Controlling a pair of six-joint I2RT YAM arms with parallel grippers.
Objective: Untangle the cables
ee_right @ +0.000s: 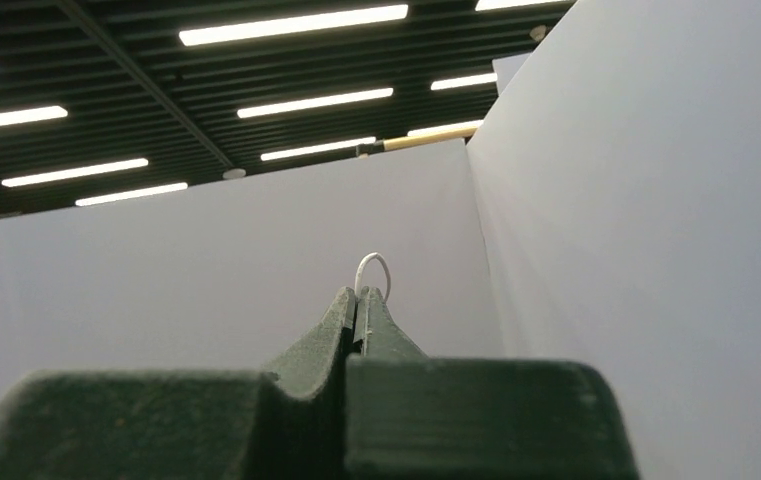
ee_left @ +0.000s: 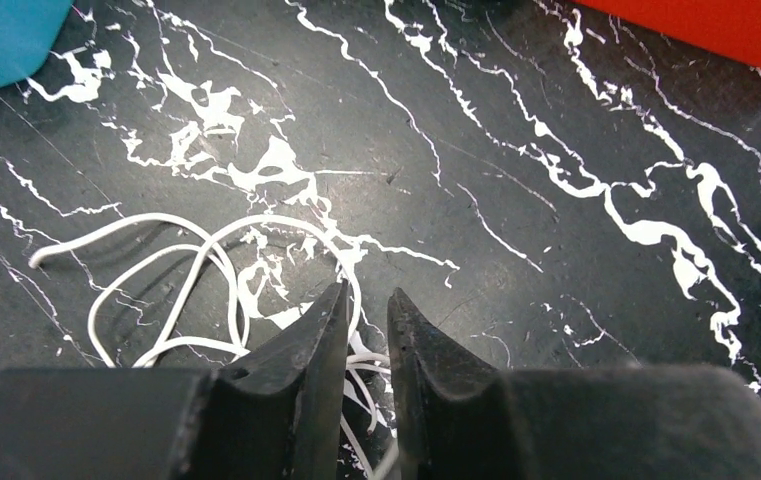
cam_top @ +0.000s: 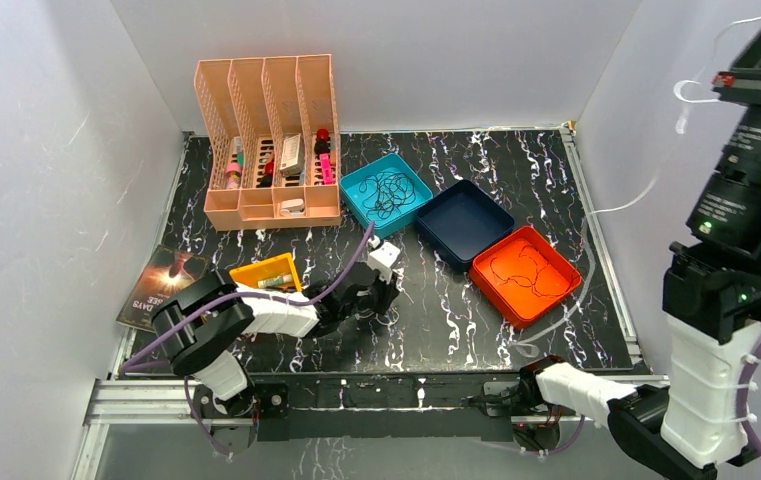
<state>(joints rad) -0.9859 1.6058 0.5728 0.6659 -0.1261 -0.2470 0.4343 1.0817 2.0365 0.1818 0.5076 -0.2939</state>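
Observation:
A white cable (ee_left: 186, 290) lies in loose loops on the black marbled table. My left gripper (ee_left: 366, 305) is low over it, open by a narrow gap, with strands running under and between the fingers. In the top view this gripper (cam_top: 381, 290) is at the table's middle, in front of the teal tray. My right gripper (ee_right: 364, 298) is raised and shut on a white cable, a small loop (ee_right: 373, 268) of it poking out past the tips. That thin white cable (cam_top: 611, 208) trails down toward the table's right side. Black cables (cam_top: 388, 192) lie in the teal tray (cam_top: 356, 190), and a dark one (cam_top: 526, 268) in the orange tray (cam_top: 501, 300).
A peach file organizer (cam_top: 271, 140) with small items stands at the back left. A navy tray (cam_top: 464, 222) sits between the teal and orange trays. A small yellow bin (cam_top: 266, 272) and a booklet (cam_top: 161, 285) lie at the left. White walls enclose the table.

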